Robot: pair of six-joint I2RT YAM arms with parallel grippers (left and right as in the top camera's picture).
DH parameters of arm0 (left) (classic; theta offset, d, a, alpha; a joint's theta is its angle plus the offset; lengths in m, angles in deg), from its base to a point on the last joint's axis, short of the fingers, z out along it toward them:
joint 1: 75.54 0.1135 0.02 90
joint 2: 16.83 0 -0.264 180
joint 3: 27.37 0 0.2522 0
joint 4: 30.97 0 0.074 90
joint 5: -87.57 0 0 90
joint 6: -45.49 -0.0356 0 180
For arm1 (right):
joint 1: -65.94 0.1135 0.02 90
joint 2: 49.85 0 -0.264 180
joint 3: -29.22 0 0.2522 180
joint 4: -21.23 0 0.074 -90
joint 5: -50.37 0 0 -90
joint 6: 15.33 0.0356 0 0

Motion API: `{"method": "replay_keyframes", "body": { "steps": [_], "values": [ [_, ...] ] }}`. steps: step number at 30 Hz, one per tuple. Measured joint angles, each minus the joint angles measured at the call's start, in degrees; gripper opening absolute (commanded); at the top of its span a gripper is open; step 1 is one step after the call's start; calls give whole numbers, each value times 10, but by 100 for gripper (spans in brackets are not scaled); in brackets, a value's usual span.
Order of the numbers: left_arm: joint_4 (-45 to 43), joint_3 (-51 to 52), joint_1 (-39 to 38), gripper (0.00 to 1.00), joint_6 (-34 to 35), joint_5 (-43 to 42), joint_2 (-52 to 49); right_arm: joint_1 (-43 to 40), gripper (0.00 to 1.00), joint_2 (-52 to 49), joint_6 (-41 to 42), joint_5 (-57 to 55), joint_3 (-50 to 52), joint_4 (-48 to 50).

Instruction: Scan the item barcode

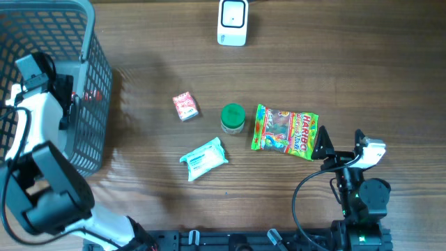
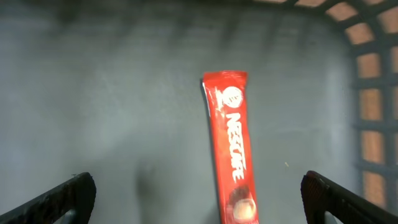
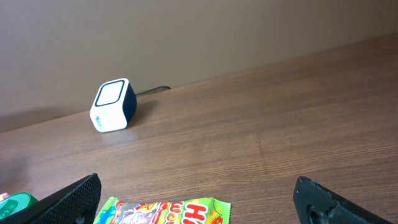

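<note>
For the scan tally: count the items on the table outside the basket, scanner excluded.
4. Red pack left of the green-lidded jar; Haribo bag right of it; teal-white pack below-left of it in the overhead view. None seems hidden.

The surface (image 1: 362,63) is brown wood with long, darker lines running across it. A plain brown wall (image 3: 236,31) rises at its far edge. The light is soft and the shadows are faint
</note>
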Motion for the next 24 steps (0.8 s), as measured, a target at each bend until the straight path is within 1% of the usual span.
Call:
{"method": "replay_keyframes", "body": {
  "steps": [3, 7, 11, 19, 22, 24],
  "values": [
    [-18, 0, 0, 100, 10, 0, -31, 0, 100, 0, 0, 0, 0, 0],
    [-32, 0, 0, 100, 9, 0, -48, 0, 100, 0, 0, 0, 0, 0],
    [-55, 0, 0, 100, -29, 0, -55, 0, 100, 0, 0, 0, 0, 0],
    [-92, -2, -5, 100, -213, -9, -76, 0, 100, 0, 0, 0, 0, 0],
    [-88, -2, -7, 100, -269, -14, -78, 0, 100, 0, 0, 0, 0, 0],
    [-80, -3, -7, 98, -296, -17, -78, 0, 100, 0, 0, 0, 0, 0]
  ]
}}
